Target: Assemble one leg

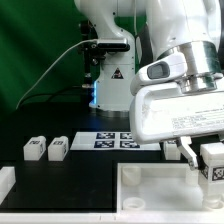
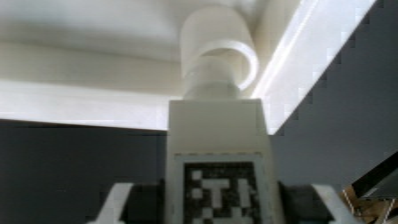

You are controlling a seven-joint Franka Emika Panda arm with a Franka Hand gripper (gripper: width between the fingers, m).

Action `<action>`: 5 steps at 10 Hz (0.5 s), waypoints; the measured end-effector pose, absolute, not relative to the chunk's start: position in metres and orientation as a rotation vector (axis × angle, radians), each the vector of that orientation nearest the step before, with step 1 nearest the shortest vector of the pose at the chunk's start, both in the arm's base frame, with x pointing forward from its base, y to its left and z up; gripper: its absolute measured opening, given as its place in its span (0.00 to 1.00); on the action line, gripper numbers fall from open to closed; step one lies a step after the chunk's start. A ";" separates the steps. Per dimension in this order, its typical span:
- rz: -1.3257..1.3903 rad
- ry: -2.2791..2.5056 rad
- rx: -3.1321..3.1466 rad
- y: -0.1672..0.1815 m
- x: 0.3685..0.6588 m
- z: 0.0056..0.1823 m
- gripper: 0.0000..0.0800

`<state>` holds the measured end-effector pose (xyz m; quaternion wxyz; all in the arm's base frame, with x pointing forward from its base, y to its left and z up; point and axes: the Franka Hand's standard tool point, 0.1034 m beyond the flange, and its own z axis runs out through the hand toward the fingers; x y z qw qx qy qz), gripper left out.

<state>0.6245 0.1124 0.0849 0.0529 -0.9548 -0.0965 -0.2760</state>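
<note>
My gripper (image 1: 205, 160) is shut on a leg (image 1: 212, 163), a small white block with a black-and-white tag, at the exterior view's right. It holds the leg over the right part of the large white square panel (image 1: 150, 190). In the wrist view the leg (image 2: 219, 140) stands between the fingers (image 2: 125, 203), tag facing the camera. Its rounded far end is at the round socket in the white panel's corner (image 2: 107, 70). Whether it touches the socket I cannot tell. Two more legs (image 1: 35, 148) (image 1: 58, 148) stand side by side at the left on the black table.
The marker board (image 1: 112, 140) lies flat behind the panel, in the middle. A white block edge (image 1: 5, 182) shows at the exterior view's lower left. The robot's base and a cable stand at the back, before a green curtain.
</note>
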 end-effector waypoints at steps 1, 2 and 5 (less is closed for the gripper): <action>-0.836 -0.296 -2.903 0.113 0.622 0.083 0.37; -0.830 -0.298 -2.904 0.114 0.621 0.080 0.37; -0.832 -0.302 -2.900 0.118 0.619 0.074 0.37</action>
